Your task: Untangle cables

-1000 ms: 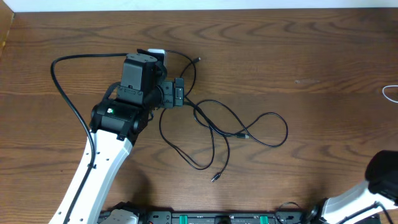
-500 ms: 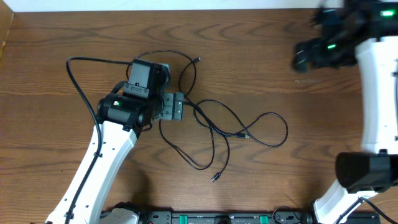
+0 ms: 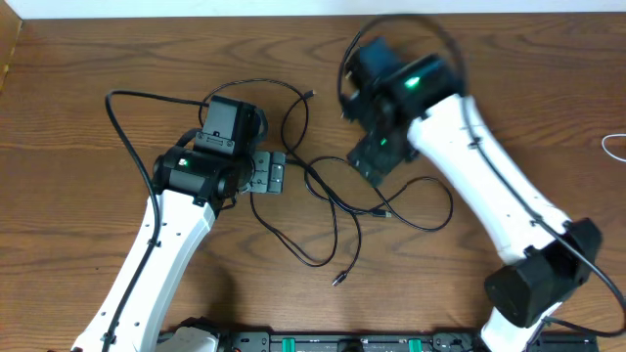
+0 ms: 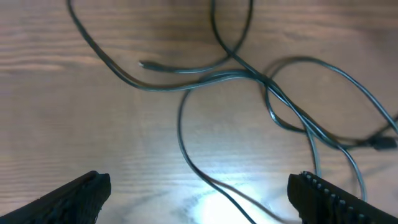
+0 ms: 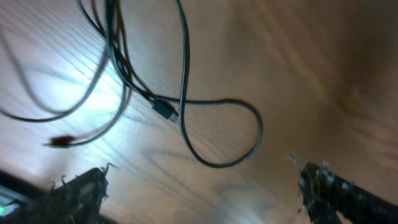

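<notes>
Thin black cables (image 3: 333,200) lie in a loose tangle mid-table, with small plug ends at the front (image 3: 339,279), the middle (image 3: 382,211) and the back (image 3: 311,93). My left gripper (image 3: 269,174) stands open at the tangle's left side. In the left wrist view a cable strand (image 4: 214,184) runs between its spread fingers (image 4: 79,196). My right gripper (image 3: 377,156) hovers open over the tangle's right part. In the right wrist view a cable loop (image 5: 221,140) and a plug (image 5: 165,111) lie ahead of it. A bit of white cable (image 3: 614,145) shows at the far right edge.
The left arm's thick black cable (image 3: 122,132) arcs over the table's left part. A black base rail (image 3: 323,342) runs along the front edge. A pale strip (image 3: 196,8) borders the table's back edge.
My right arm has swung in from the right side to above the tangle. The left gripper has slid a little toward the front, along the tangle's left side.
</notes>
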Available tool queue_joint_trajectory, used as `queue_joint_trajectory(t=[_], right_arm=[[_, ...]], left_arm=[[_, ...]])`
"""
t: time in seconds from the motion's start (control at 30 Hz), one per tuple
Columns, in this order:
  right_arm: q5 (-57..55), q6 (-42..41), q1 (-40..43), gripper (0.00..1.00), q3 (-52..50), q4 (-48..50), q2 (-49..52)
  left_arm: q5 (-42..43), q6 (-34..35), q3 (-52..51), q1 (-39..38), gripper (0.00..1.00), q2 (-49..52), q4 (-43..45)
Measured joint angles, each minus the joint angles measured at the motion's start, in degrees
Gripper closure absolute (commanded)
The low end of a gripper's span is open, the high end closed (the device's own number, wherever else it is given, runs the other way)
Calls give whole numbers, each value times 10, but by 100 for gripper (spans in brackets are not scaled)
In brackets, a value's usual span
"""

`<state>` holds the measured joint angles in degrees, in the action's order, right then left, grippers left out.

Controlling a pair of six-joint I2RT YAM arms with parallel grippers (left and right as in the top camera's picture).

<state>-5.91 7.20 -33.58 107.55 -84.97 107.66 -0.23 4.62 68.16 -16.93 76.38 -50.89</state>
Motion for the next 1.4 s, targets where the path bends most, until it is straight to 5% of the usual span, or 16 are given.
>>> queue_joint_trajectory(t=[0.37,0.83,1.17,1.4], right_arm=[[-40,-41,-64,6,-206,133,1],[-43,-54,-169,1,-247,225,1],[-35,-85,-155,1,-305,355,1],[4,-115,-145,18,-308,441,1]], left_arm=[[-37,0,0,0,4,0,30],[-64,-2,0,0,4,0,51],[-82,-2,0,0,4,1,56],[-84,-2,0,0,4,1,55]])
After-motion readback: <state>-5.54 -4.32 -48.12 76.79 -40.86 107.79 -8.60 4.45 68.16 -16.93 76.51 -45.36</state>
